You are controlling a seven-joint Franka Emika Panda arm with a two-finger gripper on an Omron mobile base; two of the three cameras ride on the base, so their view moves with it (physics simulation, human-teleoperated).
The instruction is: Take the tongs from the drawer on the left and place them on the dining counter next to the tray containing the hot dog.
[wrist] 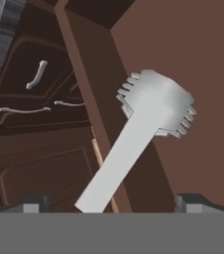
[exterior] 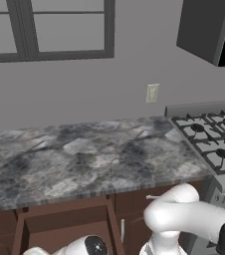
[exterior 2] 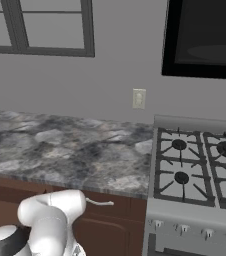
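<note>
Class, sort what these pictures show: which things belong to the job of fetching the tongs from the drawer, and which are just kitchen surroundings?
Belong to the job:
- tongs, lying in the open drawer
- gripper, open above them

Just there:
- stove
- wall outlet
- window
- marbled countertop without a sink
- cabinet doors

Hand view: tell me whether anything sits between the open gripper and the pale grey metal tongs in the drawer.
Nothing visible does. The pale grey metal tongs lie bare in the reddish-brown open drawer, between the spread tips of the gripper.

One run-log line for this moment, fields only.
drawer: open | tongs: lying inside, not gripped | gripper: open, fingers straddling tongs' arm | stage: pre-grasp
</note>
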